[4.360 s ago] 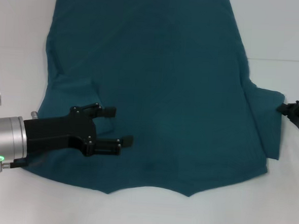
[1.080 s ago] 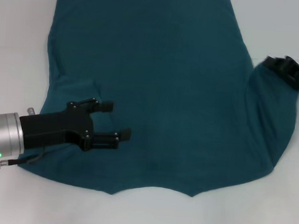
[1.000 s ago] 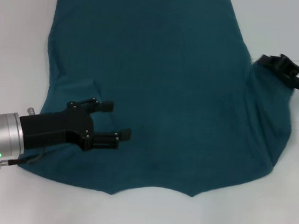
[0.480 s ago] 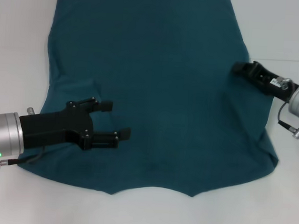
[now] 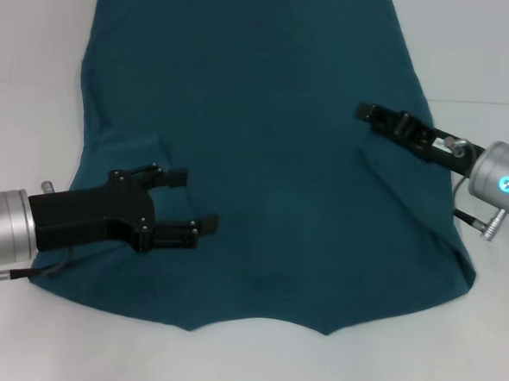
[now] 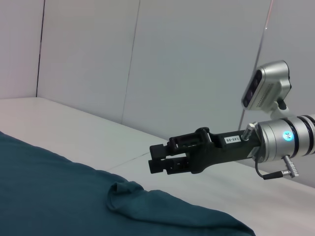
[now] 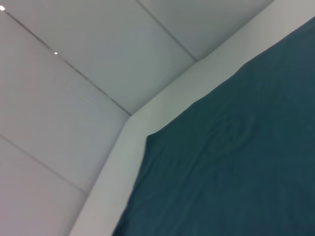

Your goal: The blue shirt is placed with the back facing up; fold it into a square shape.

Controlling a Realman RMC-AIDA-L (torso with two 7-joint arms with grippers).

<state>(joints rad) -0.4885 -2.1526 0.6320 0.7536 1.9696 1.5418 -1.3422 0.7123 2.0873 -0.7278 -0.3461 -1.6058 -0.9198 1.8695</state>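
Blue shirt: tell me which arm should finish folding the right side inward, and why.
Right, probably. The right gripper is over the blue shirt on its right side, beside the bunched fabric there. The left gripper hangs open over the opposite, left sleeve area, farther from that fold.

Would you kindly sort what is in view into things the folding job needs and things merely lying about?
Needed: the blue shirt; left claw, open above the shirt; right claw, over the shirt's right side.

Lying about: only the white table.
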